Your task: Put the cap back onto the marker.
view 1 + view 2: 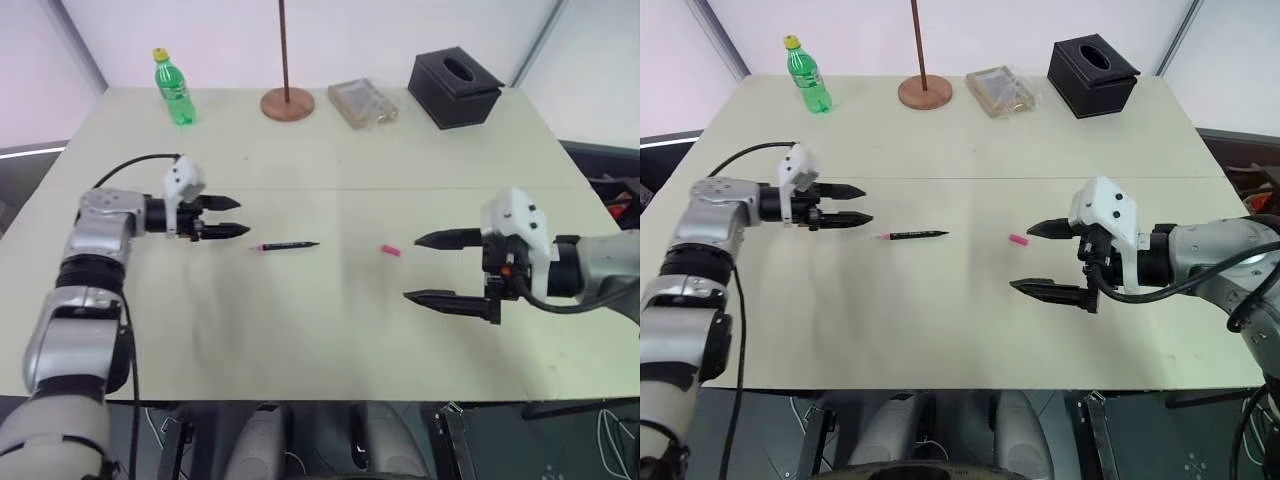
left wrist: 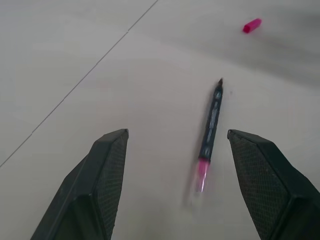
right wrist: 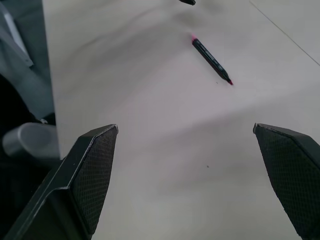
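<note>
A black marker (image 1: pixel 290 245) with a pink end lies flat on the pale table (image 1: pixel 330 330) near its middle; it also appears as the marker (image 2: pixel 210 131) and the marker (image 3: pixel 211 61). Its small pink cap (image 1: pixel 390 250) lies apart from it to the right, also seen as the cap (image 2: pixel 252 25). My left gripper (image 1: pixel 238 217) is open just left of the marker, fingers pointing at it. On the right, my right gripper (image 1: pixel 430 268) stands wide open, its tips a little right of the cap. Neither holds anything.
Along the table's far edge stand a green bottle (image 1: pixel 173 88), a round wooden base with a pole (image 1: pixel 288 103), a clear plastic packet (image 1: pixel 362 102) and a black tissue box (image 1: pixel 455 87). A seam line (image 1: pixel 400 188) crosses the table.
</note>
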`<action>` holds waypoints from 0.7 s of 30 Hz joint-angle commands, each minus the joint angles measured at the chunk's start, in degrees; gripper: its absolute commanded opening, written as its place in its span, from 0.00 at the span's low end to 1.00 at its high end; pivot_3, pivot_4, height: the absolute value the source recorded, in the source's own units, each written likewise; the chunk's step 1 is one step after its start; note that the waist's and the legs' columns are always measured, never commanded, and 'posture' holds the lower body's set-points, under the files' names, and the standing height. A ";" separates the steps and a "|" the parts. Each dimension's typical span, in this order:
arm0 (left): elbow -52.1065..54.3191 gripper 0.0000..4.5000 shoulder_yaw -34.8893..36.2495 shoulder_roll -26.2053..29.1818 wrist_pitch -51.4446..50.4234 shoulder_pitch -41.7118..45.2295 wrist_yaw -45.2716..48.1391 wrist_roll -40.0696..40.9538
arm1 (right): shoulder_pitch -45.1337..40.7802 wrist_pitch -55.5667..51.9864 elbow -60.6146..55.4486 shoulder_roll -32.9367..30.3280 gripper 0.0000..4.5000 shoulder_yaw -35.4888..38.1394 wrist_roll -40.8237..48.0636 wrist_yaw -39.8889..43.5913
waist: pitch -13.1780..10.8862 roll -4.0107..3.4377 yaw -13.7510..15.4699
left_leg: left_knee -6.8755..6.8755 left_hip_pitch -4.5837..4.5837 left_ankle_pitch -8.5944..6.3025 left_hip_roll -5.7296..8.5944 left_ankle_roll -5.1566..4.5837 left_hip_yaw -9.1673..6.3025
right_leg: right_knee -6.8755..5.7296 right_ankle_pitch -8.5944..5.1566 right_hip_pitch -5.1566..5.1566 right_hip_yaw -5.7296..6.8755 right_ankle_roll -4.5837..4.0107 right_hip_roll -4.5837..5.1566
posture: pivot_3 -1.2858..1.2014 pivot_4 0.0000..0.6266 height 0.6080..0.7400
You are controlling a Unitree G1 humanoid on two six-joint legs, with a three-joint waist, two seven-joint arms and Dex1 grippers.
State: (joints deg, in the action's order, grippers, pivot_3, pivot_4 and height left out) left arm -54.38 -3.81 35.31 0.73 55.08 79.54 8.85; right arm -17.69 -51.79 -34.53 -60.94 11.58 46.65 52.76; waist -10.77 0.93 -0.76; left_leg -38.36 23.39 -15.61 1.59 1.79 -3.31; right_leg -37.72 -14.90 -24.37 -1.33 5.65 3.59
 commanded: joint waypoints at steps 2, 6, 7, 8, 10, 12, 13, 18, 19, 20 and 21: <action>-6.41 0.73 1.86 -3.14 3.41 4.22 -0.76 -0.32 | 1.58 2.14 -1.09 0.38 1.00 0.79 -1.59 -0.93 | 0.00 0.00 -0.12 | 0.00 -0.01 0.00 -0.01 0.00 -0.01 | -0.01 0.00 0.00 0.00 0.00 -0.03 | 0.52 0.24 1.00; -10.80 0.73 2.91 -6.74 5.89 6.34 -1.39 -0.62 | 3.37 2.80 -1.24 0.48 1.00 1.07 -2.83 -1.82 | -0.01 0.01 0.10 | -0.01 0.00 0.00 0.00 0.00 -0.01 | -0.02 0.00 -0.01 0.00 0.00 -0.01 | 0.52 0.24 1.00; -11.46 0.73 2.71 -7.52 6.54 6.63 -1.41 -1.06 | 3.71 2.88 -1.13 0.41 1.00 1.30 -2.95 -1.91 | -0.01 0.02 0.13 | -0.01 0.00 0.00 0.00 0.00 -0.01 | -0.02 0.00 -0.01 -0.01 0.00 0.00 | 0.52 0.24 1.00; -11.94 0.73 2.23 -8.20 7.28 6.73 -0.89 -1.60 | 3.96 2.90 -1.06 0.33 1.00 1.48 -3.05 -1.93 | -0.01 0.02 0.14 | -0.01 0.00 0.00 0.02 0.00 -0.01 | -0.02 0.00 -0.01 -0.01 0.00 0.01 | 0.52 0.24 1.00; -12.65 0.73 1.22 -9.22 8.96 6.73 0.11 -2.76 | 4.36 2.87 -0.96 0.12 1.00 1.89 -3.08 -1.94 | -0.01 0.01 0.15 | -0.01 0.00 0.00 0.02 0.00 -0.01 | -0.02 0.00 -0.01 -0.01 0.01 0.01 | 0.52 0.24 1.00; -13.20 0.73 0.49 -9.96 10.35 6.83 1.06 -4.02 | 4.64 2.79 -0.90 -0.04 1.00 2.31 -3.08 -1.93 | -0.01 0.02 0.14 | -0.01 0.00 0.00 0.02 0.00 -0.02 | -0.02 0.00 -0.01 -0.01 0.01 0.00 | 0.52 0.24 1.00; -13.50 0.73 0.23 -10.25 10.99 6.91 1.37 -4.68 | 4.70 2.76 -0.88 -0.04 1.00 2.40 -3.12 -2.01 | -0.01 0.02 0.08 | -0.01 0.00 0.00 0.02 0.00 -0.02 | -0.02 0.00 -0.01 -0.01 0.00 0.00 | 0.52 0.24 1.00; -14.95 0.73 -2.36 -11.12 15.19 6.76 0.71 -9.20 | 4.78 2.52 -1.33 0.56 1.00 2.65 -2.74 -3.02 | -0.01 0.02 0.08 | -0.01 -0.01 0.00 0.00 0.00 -0.01 | -0.03 0.00 -0.01 -0.01 0.01 -0.02 | 0.52 0.24 1.00; -15.53 0.73 -2.49 -11.39 15.02 6.99 0.10 -9.72 | 4.82 2.52 -1.50 0.70 1.00 2.60 -2.69 -3.32 | -0.01 0.02 0.14 | -0.01 -0.01 0.00 0.01 0.00 -0.01 | -0.03 0.00 -0.01 -0.01 0.01 -0.01 | 0.52 0.24 1.00; -16.11 0.73 -2.70 -11.54 14.70 7.28 -0.61 -10.30 | 4.89 2.46 -1.66 0.82 1.00 2.62 -2.61 -3.64 | -0.01 0.02 0.16 | -0.01 -0.01 0.00 0.01 0.00 -0.02 | -0.03 0.00 -0.01 -0.01 0.01 -0.01 | 0.52 0.24 1.00; -16.63 0.73 -3.28 -11.53 14.77 7.47 -0.87 -11.32 | 4.98 2.42 -1.76 0.89 1.00 2.70 -2.56 -3.88 | -0.01 0.02 0.16 | -0.01 -0.01 0.00 0.01 0.00 -0.01 | -0.03 0.00 -0.01 -0.02 0.00 -0.01 | 0.52 0.24 1.00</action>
State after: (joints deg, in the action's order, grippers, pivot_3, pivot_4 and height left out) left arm -70.71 -6.38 23.51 14.58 60.69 79.29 -1.08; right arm -12.38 -49.72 -34.73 -60.07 12.14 43.58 49.34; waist -10.78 0.95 -0.60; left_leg -38.37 23.38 -15.61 1.61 1.79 -3.32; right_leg -37.75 -14.90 -24.38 -1.34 5.66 3.59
